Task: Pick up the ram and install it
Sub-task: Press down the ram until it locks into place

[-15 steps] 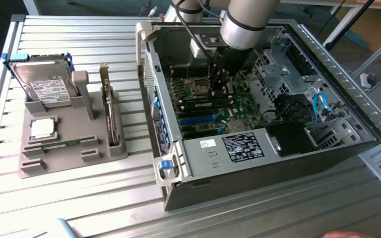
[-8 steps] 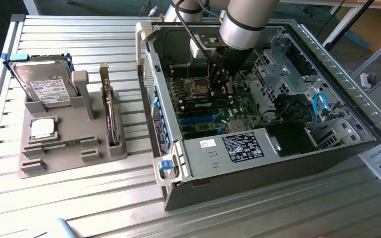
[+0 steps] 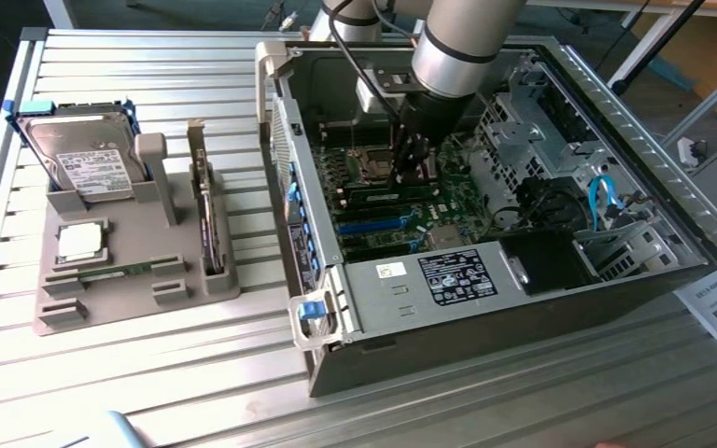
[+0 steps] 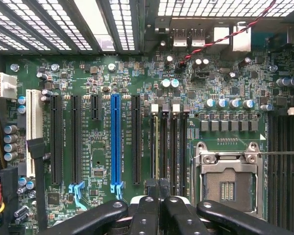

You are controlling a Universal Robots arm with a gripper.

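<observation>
the gripper (image 3: 411,149) is inside the open case (image 3: 608,280), low over the motherboard (image 4: 103,73), its fingers (image 4: 159,188) pressed together above the memory slots. a thin ram (image 4: 157,147) stands edge-up in a slot just ahead of the fingertips. beside the case sits a grey holder (image 3: 109,289) with a hard drive (image 3: 85,159) and cpu (image 3: 81,243).

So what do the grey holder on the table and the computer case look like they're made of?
The grey holder looks like matte plastic, possibly printed: uniform dull grey, blocky moulded slots. The computer case looks like bare sheet metal: silvery, folded edges, perforated panels, with a dark painted outer shell.
</observation>
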